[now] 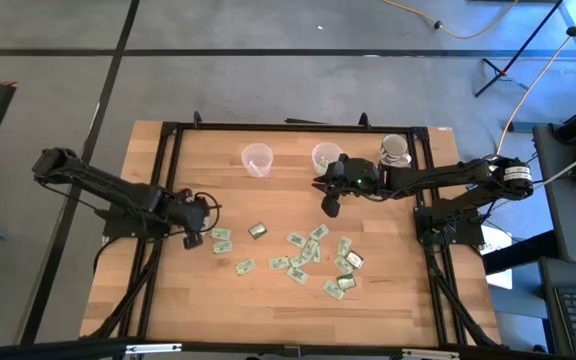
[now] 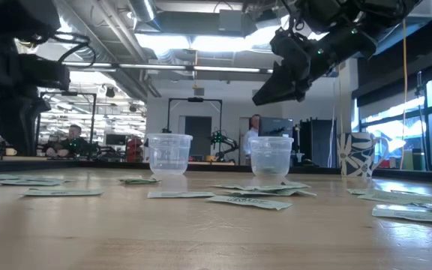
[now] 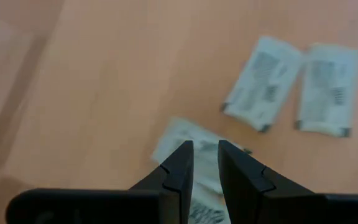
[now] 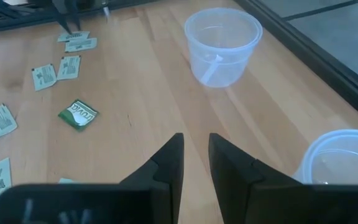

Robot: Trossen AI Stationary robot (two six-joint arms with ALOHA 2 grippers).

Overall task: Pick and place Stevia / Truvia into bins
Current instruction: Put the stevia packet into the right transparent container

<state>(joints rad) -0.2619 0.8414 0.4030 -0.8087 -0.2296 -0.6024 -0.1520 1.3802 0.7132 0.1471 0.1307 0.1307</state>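
Plainly, the small flat pale-green paper sachets (image 1: 298,262), roughly eighteen strewn across the wooden table's (image 1: 208,310) middle, look featherlight and limp, best pinched by an edge. The left gripper (image 3: 204,163), fingers narrowed, straddles one; the right gripper (image 4: 195,155), narrow and empty, hangs near two clear round plastic cups (image 1: 257,159).

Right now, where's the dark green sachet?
In the high view the dark green sachet lies left of the main scatter, just right of the pale sachets by the left claw, below the left cup.
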